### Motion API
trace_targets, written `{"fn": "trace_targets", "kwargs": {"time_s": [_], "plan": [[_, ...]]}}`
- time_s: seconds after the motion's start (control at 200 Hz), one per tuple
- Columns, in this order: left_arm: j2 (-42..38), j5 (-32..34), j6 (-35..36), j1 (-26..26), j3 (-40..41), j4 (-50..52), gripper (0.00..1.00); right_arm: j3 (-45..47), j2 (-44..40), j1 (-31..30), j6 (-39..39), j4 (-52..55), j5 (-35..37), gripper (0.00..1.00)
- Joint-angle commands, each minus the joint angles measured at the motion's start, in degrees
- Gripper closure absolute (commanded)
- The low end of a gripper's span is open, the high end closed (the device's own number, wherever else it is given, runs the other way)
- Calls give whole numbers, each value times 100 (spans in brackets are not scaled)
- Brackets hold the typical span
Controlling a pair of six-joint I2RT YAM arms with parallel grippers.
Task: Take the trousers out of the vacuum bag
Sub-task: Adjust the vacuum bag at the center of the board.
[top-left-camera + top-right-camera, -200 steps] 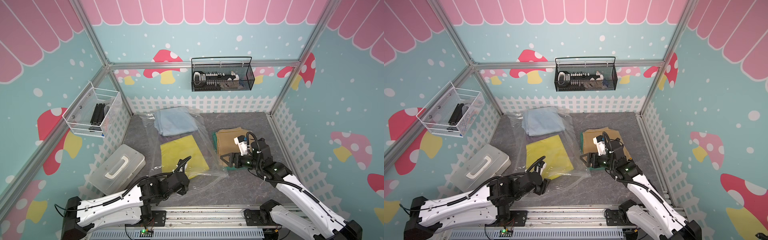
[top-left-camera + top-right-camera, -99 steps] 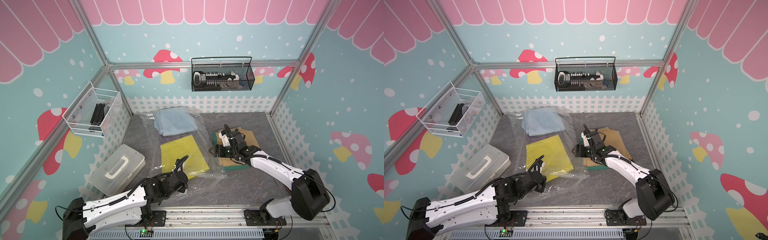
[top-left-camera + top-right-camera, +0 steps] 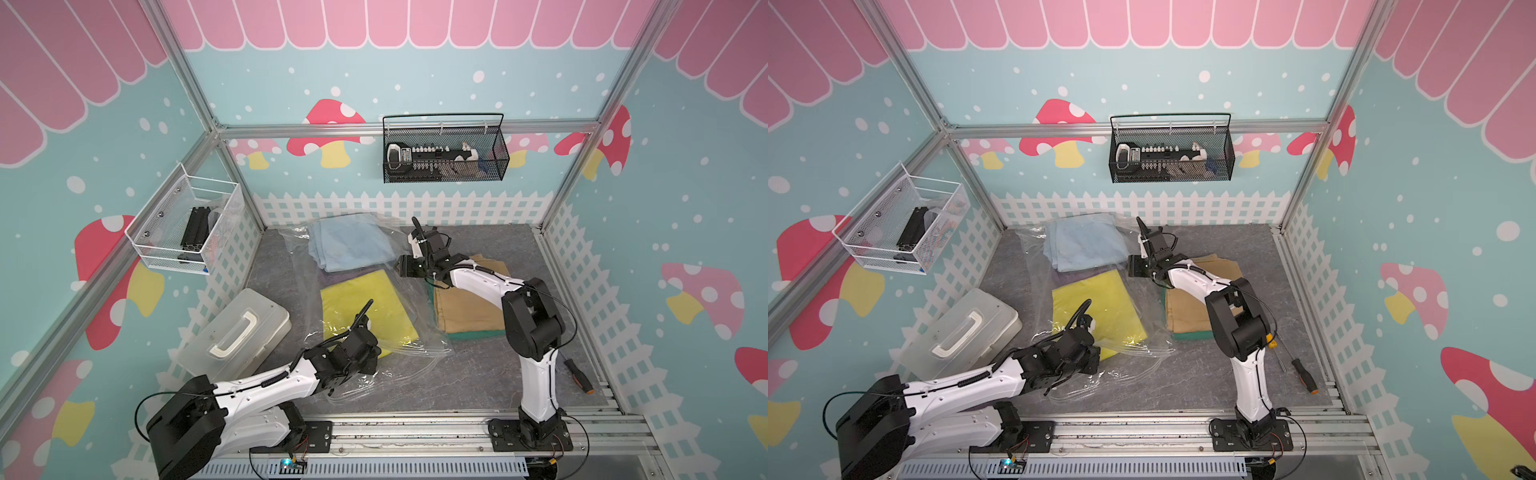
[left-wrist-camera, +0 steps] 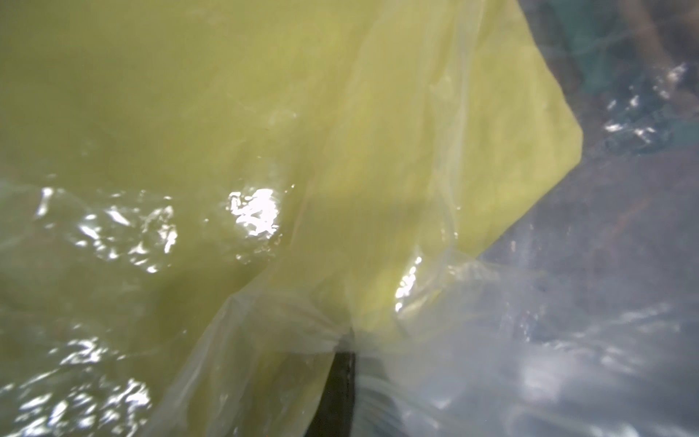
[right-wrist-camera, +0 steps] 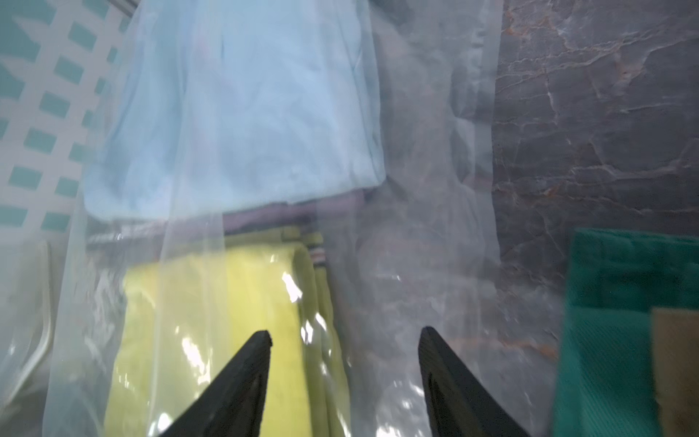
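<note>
The clear vacuum bag [image 3: 428,332] lies on the grey floor. Inside it are yellow trousers [image 3: 365,299], light blue trousers [image 3: 349,245] and a purple sliver [image 5: 287,215] between them. Tan trousers [image 3: 469,307] lie outside on dark green trousers [image 3: 473,334] to the right. My left gripper [image 3: 376,353] is at the bag's near end, shut on bunched bag plastic [image 4: 302,321] beside the yellow corner. My right gripper [image 3: 401,266] hangs open over the bag's right edge, its fingertips [image 5: 264,340] straddling the yellow trousers' side.
A translucent box with a white handle [image 3: 235,328] sits at the front left. An orange-handled screwdriver [image 3: 577,376] lies by the right fence. A black wire basket [image 3: 444,153] hangs on the back wall and a white one [image 3: 187,224] on the left wall.
My left gripper has closed on the bag plastic at its near end. My right arm has swung from the tan stack back and left to the bag's right edge, jaws narrowing somewhat.
</note>
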State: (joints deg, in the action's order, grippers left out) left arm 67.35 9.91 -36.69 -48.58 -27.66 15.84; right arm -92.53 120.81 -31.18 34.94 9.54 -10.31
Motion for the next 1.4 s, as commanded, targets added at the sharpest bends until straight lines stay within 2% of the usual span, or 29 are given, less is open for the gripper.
{"fn": "trace_targets", "kwargs": {"time_s": [0.0, 0.175, 0.29, 0.375, 0.515, 0.675, 0.835, 1.031, 1.141, 1.231, 1.346, 1.396], "plan": [[307, -369, 82, 194, -33, -615, 100, -652, 551, -25, -23, 197, 45, 46], [817, -611, 118, 274, -77, -1005, 100, -1627, 1339, -30, 48, 417, 105, 47], [1165, -738, 122, 281, -209, -1086, 100, -2359, 1804, -33, 36, 710, 124, 39], [1322, -755, 135, 301, -231, -1183, 100, -2994, 2202, -33, -8, 979, 58, 38], [1437, -842, 59, 384, -174, -1423, 100, -4275, 3011, -42, -31, 1556, -296, 40], [1559, -877, 12, 452, -143, -1604, 100, -5224, 3627, -158, -77, 1809, -677, 41], [1764, -984, 36, 528, -209, -1787, 100, -5725, 3984, -315, -113, 1860, -1126, 42], [2001, -1114, 153, 663, -416, -1710, 100, -5732, 3978, -403, -228, 1588, -2069, 46], [1968, -1099, 120, 708, -408, -1753, 100, -5733, 3883, -409, -336, 1552, -2316, 46], [1916, -1084, 110, 727, -412, -1725, 100, -5694, 3692, -403, -437, 1618, -1949, 46], [1755, -1063, 118, 736, -420, -1623, 100, -5284, 3170, -394, -633, 1663, -694, 46], [1660, -1044, 143, 736, -421, -1571, 100, -4979, 2885, -373, -739, 1543, -389, 45]]}}
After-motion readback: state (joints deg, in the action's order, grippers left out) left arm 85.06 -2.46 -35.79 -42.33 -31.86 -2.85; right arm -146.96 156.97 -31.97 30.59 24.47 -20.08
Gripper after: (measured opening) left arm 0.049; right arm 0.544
